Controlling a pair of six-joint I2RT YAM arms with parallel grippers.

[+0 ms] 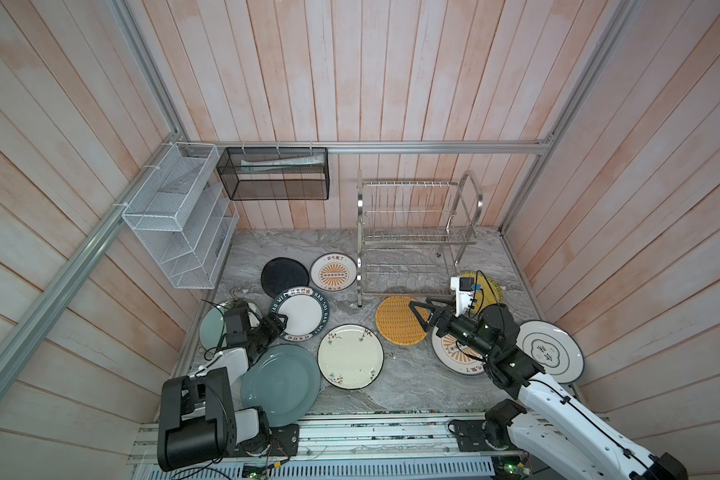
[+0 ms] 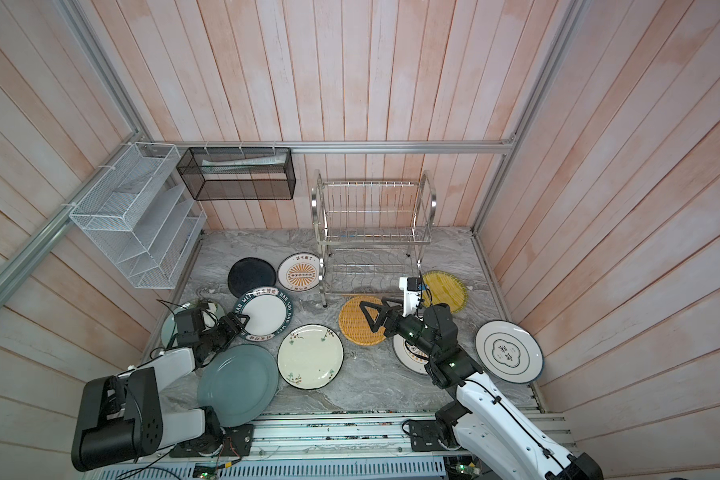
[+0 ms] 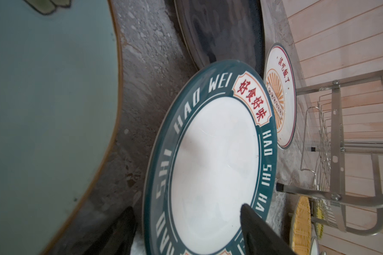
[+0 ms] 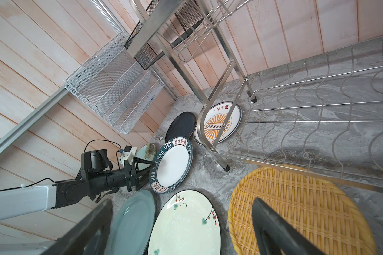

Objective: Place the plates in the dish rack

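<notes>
A white mesh organizer point(image 1: 175, 220) hangs on the wall by the far left corner of the grey marble table point(image 1: 412, 386). A black mesh basket point(image 1: 273, 174) hangs beside it above the far edge.

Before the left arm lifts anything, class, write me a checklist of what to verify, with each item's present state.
1. Left gripper fingers straddle the rim of the teal-rimmed plate: ok.
2. Fingers closed on that rim: not ok, visibly apart.
3. Plate clear of the black plate: cannot tell.
4. Dish rack slots empty: ok.
5. Right gripper open above the woven plate, holding nothing: ok.
</notes>
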